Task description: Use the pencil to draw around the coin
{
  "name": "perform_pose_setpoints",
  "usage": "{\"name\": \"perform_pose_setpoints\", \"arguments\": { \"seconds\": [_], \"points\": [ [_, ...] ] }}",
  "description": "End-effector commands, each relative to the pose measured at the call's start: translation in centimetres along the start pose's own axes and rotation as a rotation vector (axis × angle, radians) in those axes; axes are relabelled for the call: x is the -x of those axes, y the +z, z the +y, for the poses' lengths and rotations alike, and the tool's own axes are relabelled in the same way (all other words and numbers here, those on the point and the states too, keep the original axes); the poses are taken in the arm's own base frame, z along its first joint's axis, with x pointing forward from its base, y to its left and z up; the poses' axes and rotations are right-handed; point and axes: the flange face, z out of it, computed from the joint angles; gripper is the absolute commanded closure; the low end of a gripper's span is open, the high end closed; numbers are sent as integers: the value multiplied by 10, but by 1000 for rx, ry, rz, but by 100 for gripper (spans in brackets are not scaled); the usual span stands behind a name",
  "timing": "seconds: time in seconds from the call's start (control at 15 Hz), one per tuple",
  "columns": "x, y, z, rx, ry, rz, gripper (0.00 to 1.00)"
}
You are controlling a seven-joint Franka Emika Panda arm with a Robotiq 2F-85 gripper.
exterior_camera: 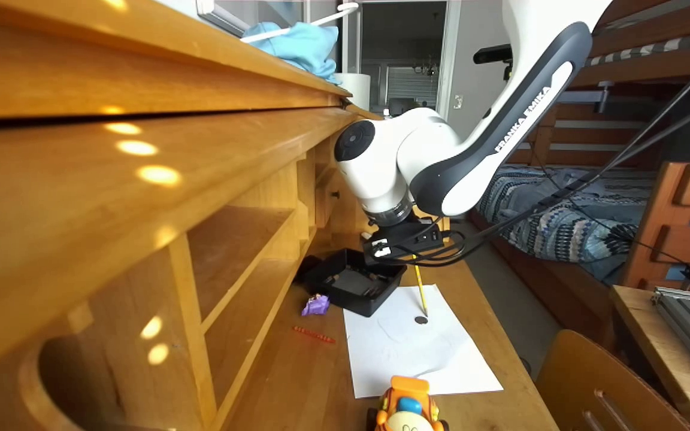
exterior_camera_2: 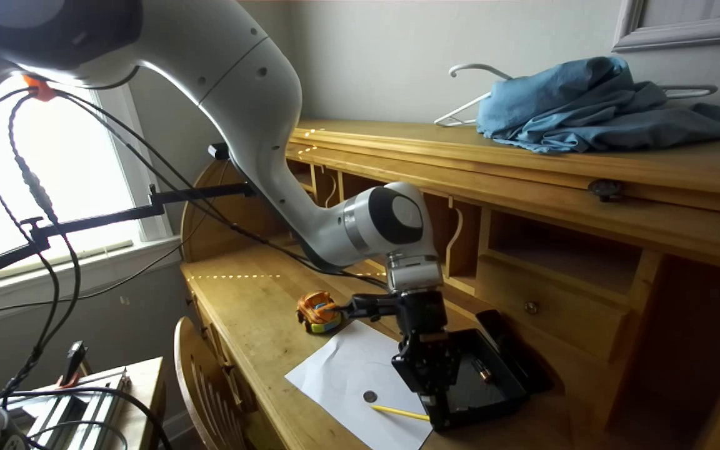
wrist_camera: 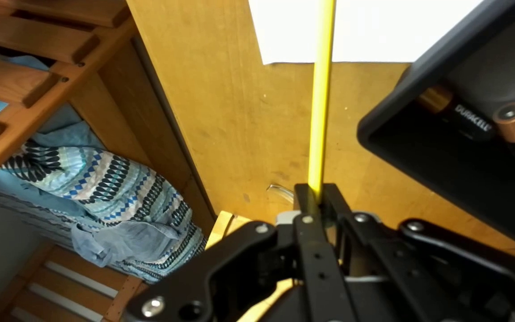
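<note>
The wrist view cuts off the pencil (wrist_camera: 321, 103) at its lower end. The gripper (wrist_camera: 315, 191) has its fingers (wrist_camera: 303, 199) almost together, clamped on the pencil. The lower end is just beside the coin (exterior_camera: 421, 320) on the paper (exterior_camera: 381, 365); if they touch, I cannot tell.

Toy car (exterior_camera: 406, 408): near in an exterior view — facing lengthwise along the worktop (exterior_camera: 297, 389)
Hutch (exterior_camera_2: 522, 187): in an exterior view, slantwise across the front edge
Claw (wrist_camera: 316, 192): wrist view, close — facing down
Paper (exterior_camera_2: 347, 372): shared by all three

The white arm (exterior_camera: 483, 143) has black fingers (wrist_camera: 304, 202) with silver screws (wrist_camera: 361, 218).
</note>
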Motion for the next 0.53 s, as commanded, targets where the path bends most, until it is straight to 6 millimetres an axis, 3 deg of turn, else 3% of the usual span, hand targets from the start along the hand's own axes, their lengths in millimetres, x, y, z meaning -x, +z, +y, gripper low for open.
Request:
{"name": "perform_pose_setpoints", "arguments": {
  "seconds": [0.0,0.47],
  "points": [
    [3,-4,3,5,-2,33,98],
    [7,-8,1,2,-19,46,98]
  ]
}}
